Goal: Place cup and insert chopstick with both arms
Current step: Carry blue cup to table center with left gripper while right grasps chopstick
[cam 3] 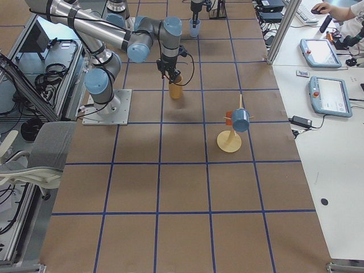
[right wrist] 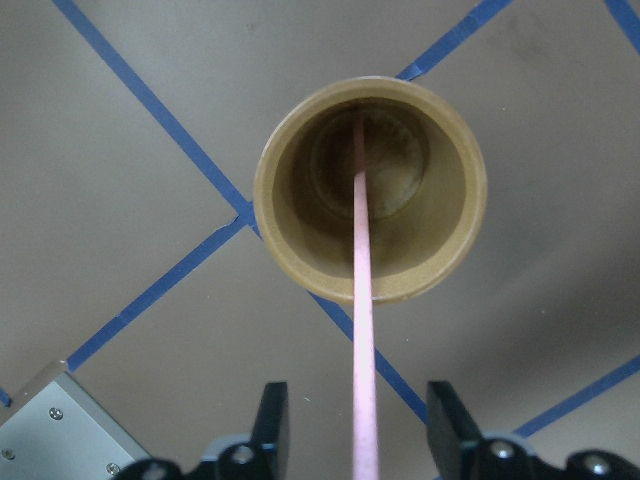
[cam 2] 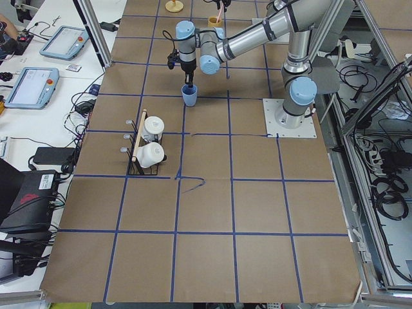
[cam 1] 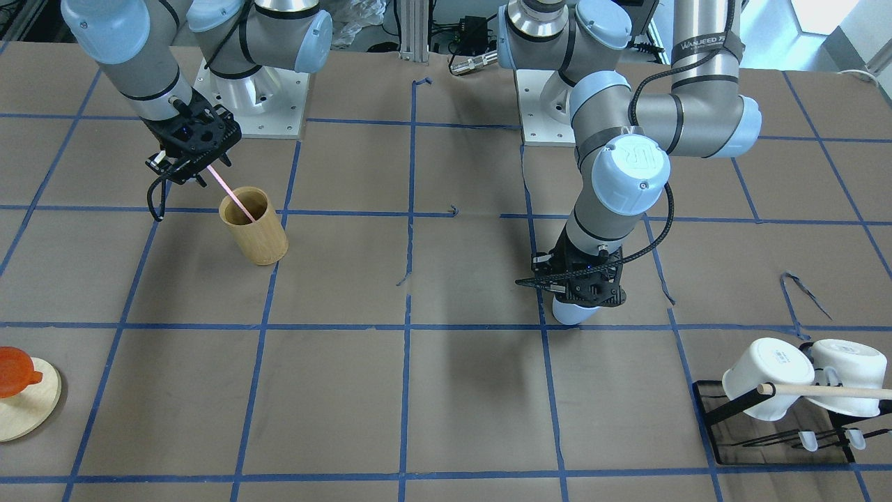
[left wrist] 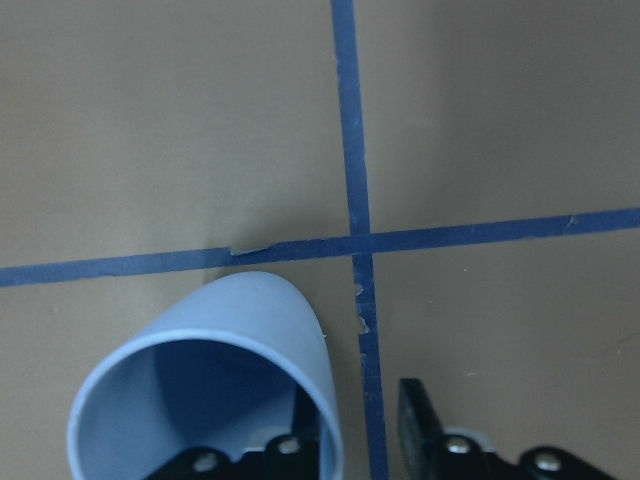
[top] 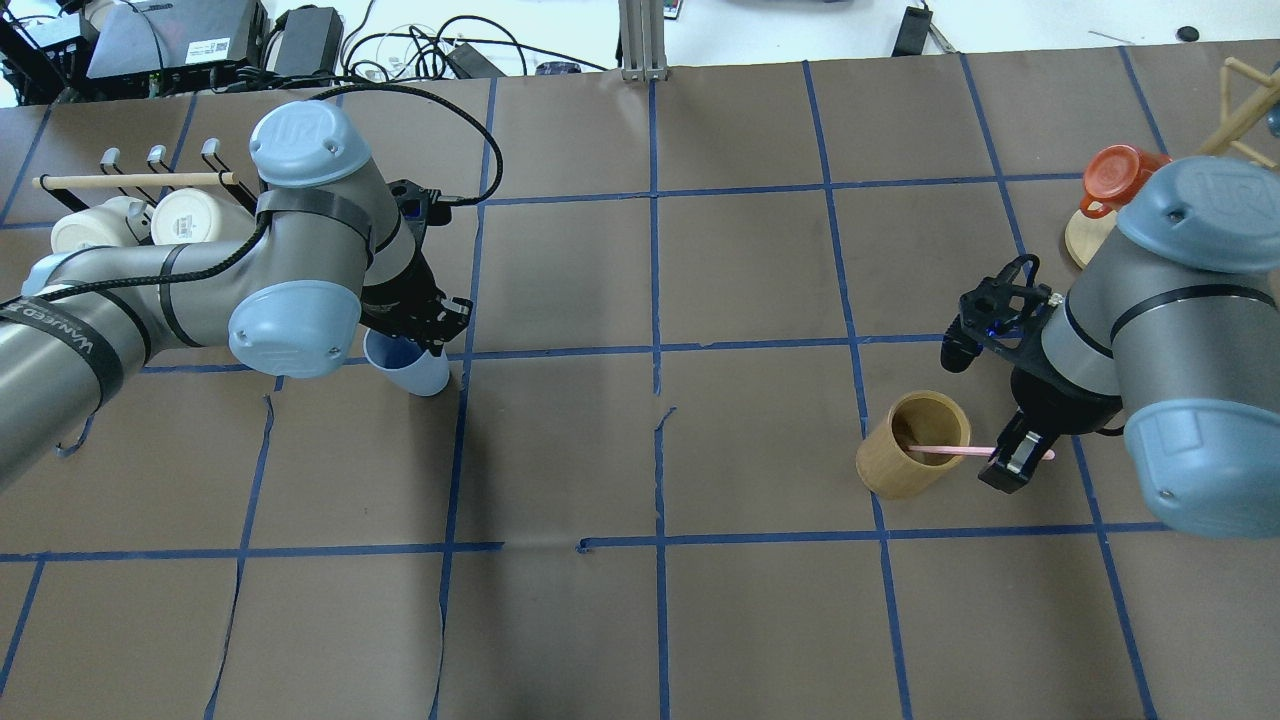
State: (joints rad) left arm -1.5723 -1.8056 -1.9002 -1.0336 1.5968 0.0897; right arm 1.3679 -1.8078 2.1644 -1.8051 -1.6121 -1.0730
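Observation:
The light-blue cup [top: 415,372] stands upright on the table by a tape crossing; it also shows in the front view [cam 1: 573,312] and the left wrist view [left wrist: 200,400]. My left gripper [top: 425,335] is closed on it, one finger inside the rim and one outside. The pale pink chopstick [right wrist: 360,300] leans in the tan bamboo cup [right wrist: 440,250], its upper end passing between the spread fingers of my open right gripper [right wrist: 355,410]. The overhead view shows that gripper [top: 1010,462] beside the bamboo cup [top: 900,465].
A black rack with two white mugs [cam 1: 766,376] and a wooden dowel [cam 1: 829,392] stands on my left, far side. An orange cup [cam 1: 14,373] sits on a round wooden stand at my right, far side.

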